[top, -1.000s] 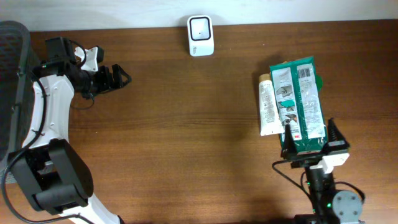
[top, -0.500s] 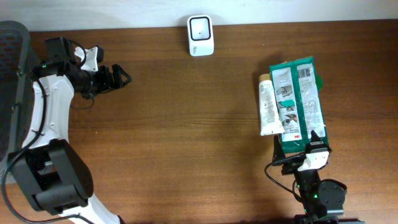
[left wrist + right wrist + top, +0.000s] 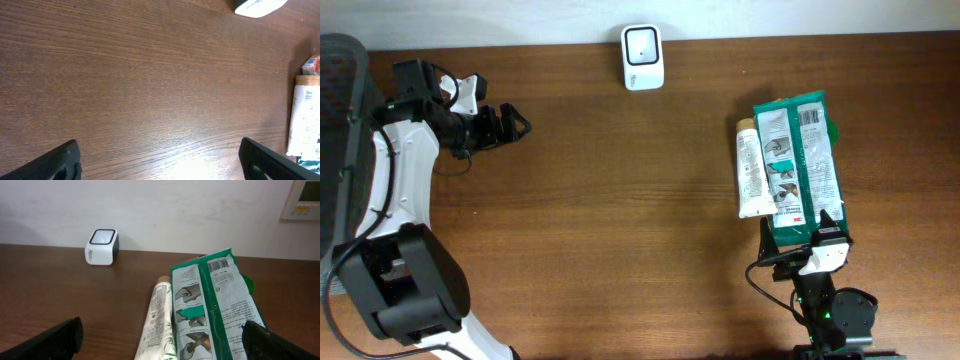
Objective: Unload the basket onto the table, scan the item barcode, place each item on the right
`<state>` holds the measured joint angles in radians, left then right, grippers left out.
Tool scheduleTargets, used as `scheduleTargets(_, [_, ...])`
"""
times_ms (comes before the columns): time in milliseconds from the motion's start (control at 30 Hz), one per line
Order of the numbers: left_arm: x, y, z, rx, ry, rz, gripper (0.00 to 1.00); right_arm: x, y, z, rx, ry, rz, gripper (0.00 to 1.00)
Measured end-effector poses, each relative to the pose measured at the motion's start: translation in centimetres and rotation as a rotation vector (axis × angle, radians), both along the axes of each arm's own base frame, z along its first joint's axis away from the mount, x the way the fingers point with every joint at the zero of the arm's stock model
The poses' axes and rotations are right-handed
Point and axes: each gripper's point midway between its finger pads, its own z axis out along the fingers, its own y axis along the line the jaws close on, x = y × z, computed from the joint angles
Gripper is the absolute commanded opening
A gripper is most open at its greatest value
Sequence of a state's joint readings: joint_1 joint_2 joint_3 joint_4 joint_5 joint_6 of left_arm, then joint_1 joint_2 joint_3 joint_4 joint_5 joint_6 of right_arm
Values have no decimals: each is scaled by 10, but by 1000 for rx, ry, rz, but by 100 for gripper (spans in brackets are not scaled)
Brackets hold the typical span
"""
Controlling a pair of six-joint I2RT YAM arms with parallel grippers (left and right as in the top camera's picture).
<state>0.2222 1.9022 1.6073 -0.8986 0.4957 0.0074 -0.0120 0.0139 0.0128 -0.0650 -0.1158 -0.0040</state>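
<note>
Packet [image 3: 805,165], green, lies flat on the desk [image 3: 620,220] at my right side, with its barcode [image 3: 810,116] facing up at the far end. A pale tube [image 3: 750,170] lies against its left edge. My right pincer [image 3: 802,228] stands wide at the packet's near end, holding nothing; contact I cannot confirm. My left pincer [image 3: 518,125] is wide and empty, far left. A white scanner [image 3: 642,57] stands at the desk's far edge, well apart from the packet.

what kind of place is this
Likely a lab bench set up as a mock checkout: a wooden table, a white scanner by the wall, a green packet and a tube.
</note>
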Motion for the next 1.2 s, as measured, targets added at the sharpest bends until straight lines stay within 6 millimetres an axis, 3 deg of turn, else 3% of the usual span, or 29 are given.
scheduleTargets(100, [-3, -4, 14, 15, -29, -8, 99, 0, 0, 0, 0, 0, 0, 99])
scheduleTargets(200, [-17, -15, 76, 69, -177, -23, 99, 0, 0, 0, 1, 0, 0, 98])
scheduleTargets(267, [-38, -16, 104, 112, -256, -11, 99, 0, 0, 0, 0, 0, 0, 98])
scheduleTargets(367, [-58, -9, 116, 194, -390, 25, 99, 0, 0, 0, 0, 0, 0, 98])
scheduleTargets(433, [-65, -8, 109, 243, -479, 23, 99, 0, 0, 0, 0, 0, 0, 98])
scheduleTargets(500, [-85, -15, 101, 295, -580, -13, 99, 0, 0, 0, 0, 1, 0, 98])
scheduleTargets(667, [-123, -27, 102, 378, -830, -44, 99, 0, 0, 0, 0, 1, 0, 98])
scheduleTargets(867, [-167, -35, 69, 485, -1069, -68, 99, 0, 0, 0, 0, 0, 0, 98])
scheduleTargets(1067, [-192, -40, 34, 553, -1168, -54, 99, 0, 0, -1, 0, 2, 0, 98])
scheduleTargets(1200, [-201, -33, 10, 610, -1086, -63, 99, 0, 0, -1, 0, 3, 0, 98])
